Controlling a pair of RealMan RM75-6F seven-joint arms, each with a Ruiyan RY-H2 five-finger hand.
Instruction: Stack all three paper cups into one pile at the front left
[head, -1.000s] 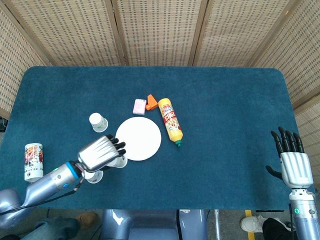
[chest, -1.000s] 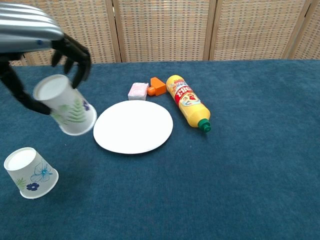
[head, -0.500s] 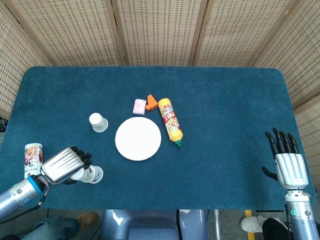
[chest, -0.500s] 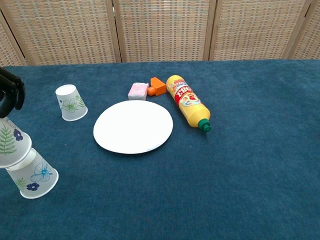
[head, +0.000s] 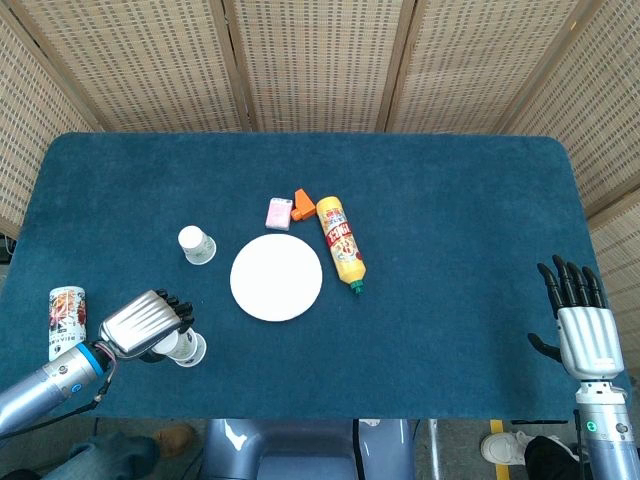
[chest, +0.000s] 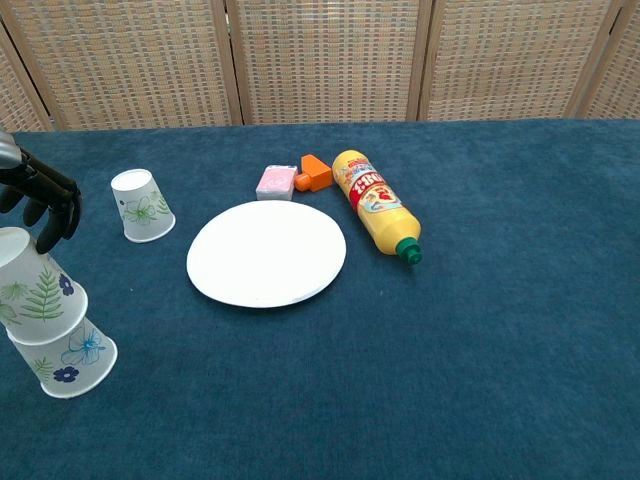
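Observation:
Two upturned paper cups are partly nested at the front left: a fern-printed top cup (chest: 36, 292) over a blue-flowered bottom cup (chest: 68, 360). From above the stack (head: 185, 348) shows beside my left hand (head: 143, 323). That hand curls its dark fingers (chest: 47, 205) over the top cup's upper end and still holds it. A third cup (head: 197, 244) (chest: 141, 205) stands upside down farther back, apart from the stack. My right hand (head: 583, 322) hangs off the table's right front edge, fingers spread, holding nothing.
A white plate (head: 276, 278) (chest: 266, 253) lies right of the cups. Behind it are a yellow bottle (head: 340, 241) (chest: 378, 205) on its side, a pink packet (head: 279, 212) and an orange piece (head: 303, 204). A drink can (head: 66, 322) lies at the table's left edge.
My left hand carried the fern cup from near the plate to the front left and is still lowering it over the flowered cup, where it is now straighter. The right hand barely shifted.

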